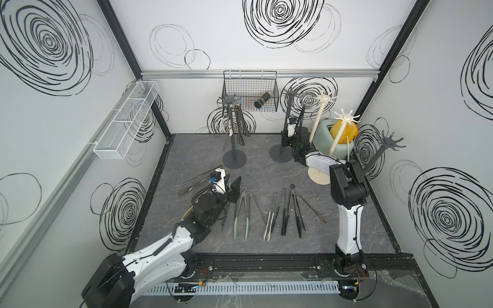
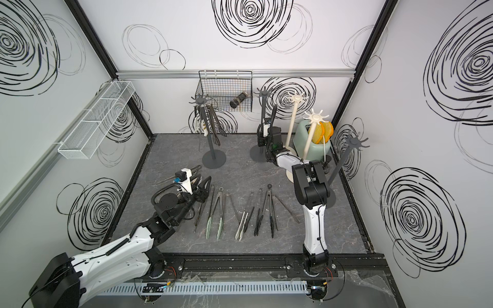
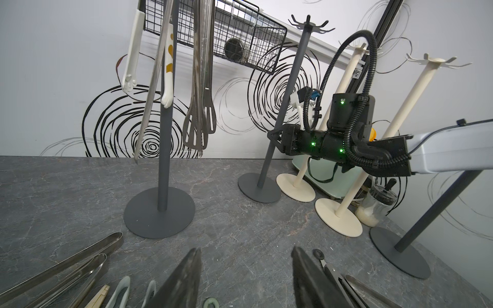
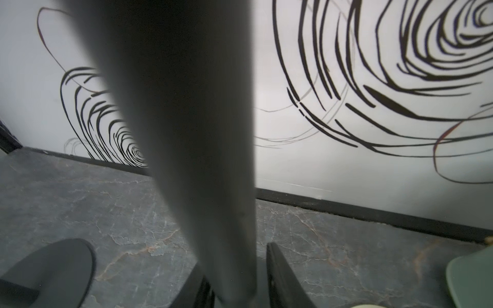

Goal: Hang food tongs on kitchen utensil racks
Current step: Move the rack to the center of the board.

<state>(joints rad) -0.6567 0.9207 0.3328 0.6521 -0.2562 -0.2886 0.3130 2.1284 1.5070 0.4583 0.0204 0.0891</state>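
The right gripper [image 4: 234,264] is set around the pole of the back dark grey rack [image 4: 186,133]. Its fingers [image 4: 280,274] stand close on either side of the pole, yet a sliver of gap is seen on one side, so a firm pinch cannot be told. The left gripper [image 3: 246,280] is held raised with fingers spread and nothing between them, over the row of food tongs [image 1: 247,228] laid on the worktop [image 1: 266,170]. Other tongs [image 1: 240,122] hang on the loaded dark grey rack [image 1: 234,149]. If the tall pole is dragged on its small disc base, the rack could be tipped against the cream racks [image 1: 318,120] or the pale green appliance [image 1: 322,133] just beside it. Because the tongs lie close together, two could be caught at once, or slick steel could slip. No brand, label or writing can be read.
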